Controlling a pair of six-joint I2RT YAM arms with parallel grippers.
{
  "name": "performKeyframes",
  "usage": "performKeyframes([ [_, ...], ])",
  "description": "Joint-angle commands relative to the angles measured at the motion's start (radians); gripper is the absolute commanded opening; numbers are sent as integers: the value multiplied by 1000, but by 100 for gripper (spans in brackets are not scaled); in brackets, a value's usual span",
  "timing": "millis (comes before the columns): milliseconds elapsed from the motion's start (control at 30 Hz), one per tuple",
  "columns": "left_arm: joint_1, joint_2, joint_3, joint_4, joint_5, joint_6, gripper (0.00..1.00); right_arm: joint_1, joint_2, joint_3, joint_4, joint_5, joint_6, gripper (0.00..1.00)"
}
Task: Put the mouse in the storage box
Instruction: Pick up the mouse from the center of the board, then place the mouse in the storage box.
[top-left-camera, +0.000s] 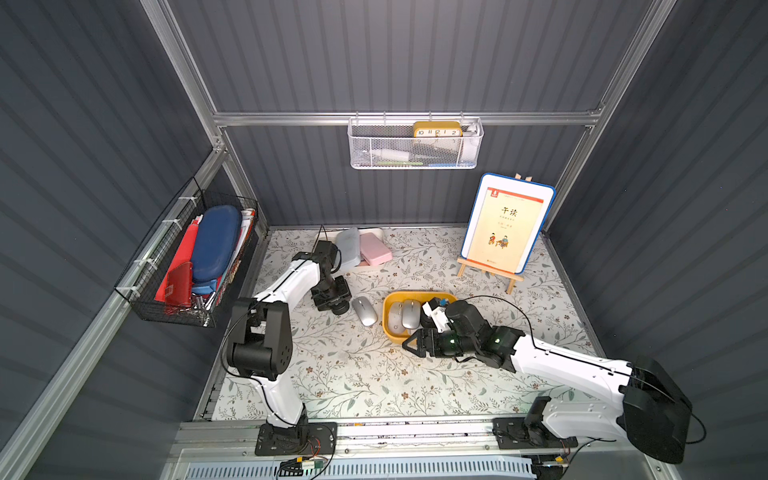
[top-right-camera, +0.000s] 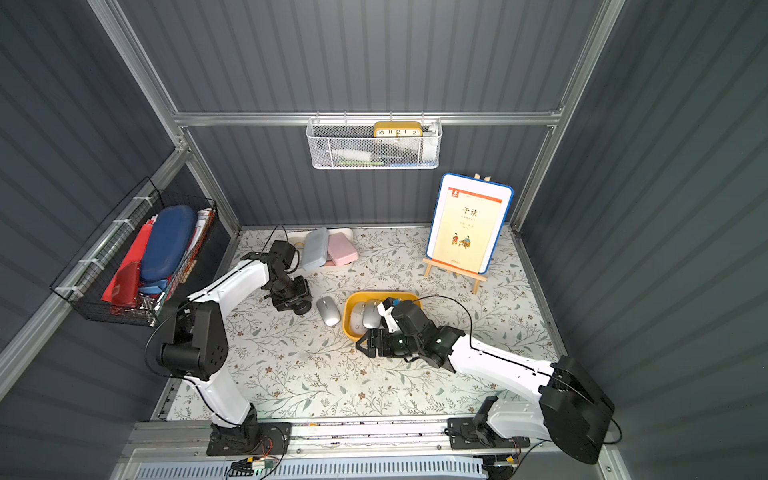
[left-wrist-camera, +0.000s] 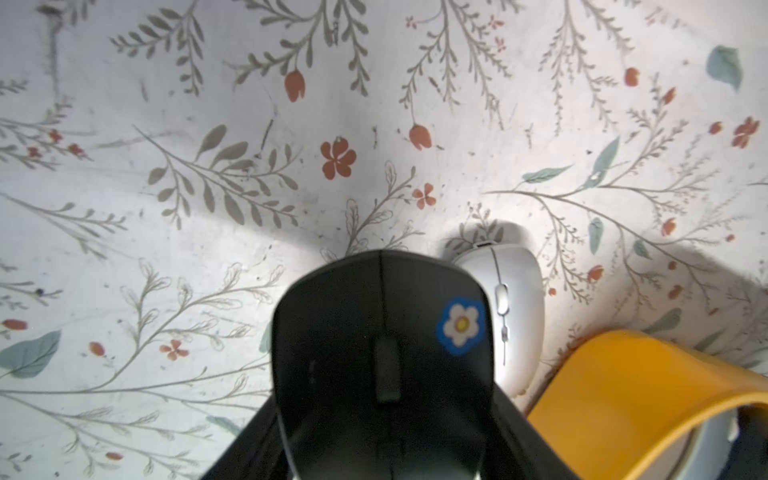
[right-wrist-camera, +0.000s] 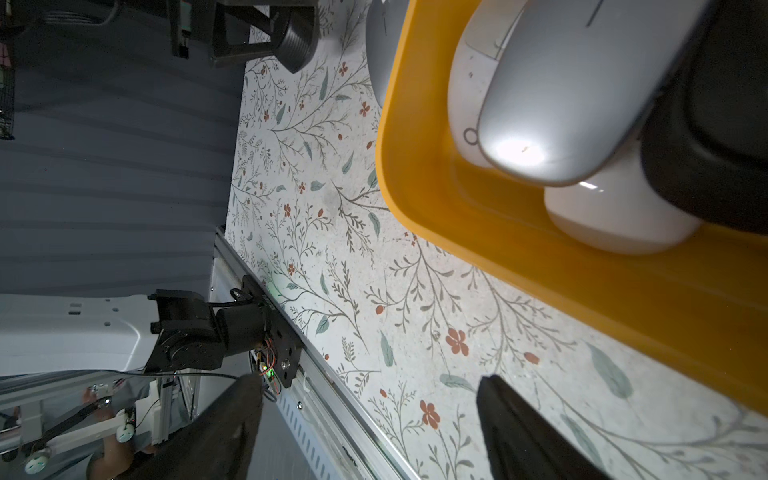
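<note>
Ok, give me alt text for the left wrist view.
A black mouse with a blue-and-white flower sticker fills the foreground, gripped between the left gripper's dark fingers. A silver mouse lies beside it on the floral table, next to the yellow storage box's rim.

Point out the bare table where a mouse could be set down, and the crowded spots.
Free: the wide front strip of table between the two arm bases; the patch between the storage box and the easel. Crowded: the box holds several mice, and the silver mouse fills the gap to the left gripper, shut on the black mouse.
</note>
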Motion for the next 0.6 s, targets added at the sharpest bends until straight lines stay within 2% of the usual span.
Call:
performKeyframes([
  [0,-18,-69,49,-64,-5,-3,61,-5,-64,54,-150,140,-86,85],
  [100,-85,-106,125,-113,-49,-28,61,-37,-114,67,-240,233,-145,85],
  [267,-250,-113,209,-140,-32,-98,61,-209,-123,25,-224,111,-138,85],
  [433,-380,-86,236,-130,-21,-140,61,-240,-99,52,-283,100,-174,85],
  [567,-439,-58,209,-98,6,-140,61,-248,-106,65,-321,100,-182,85],
])
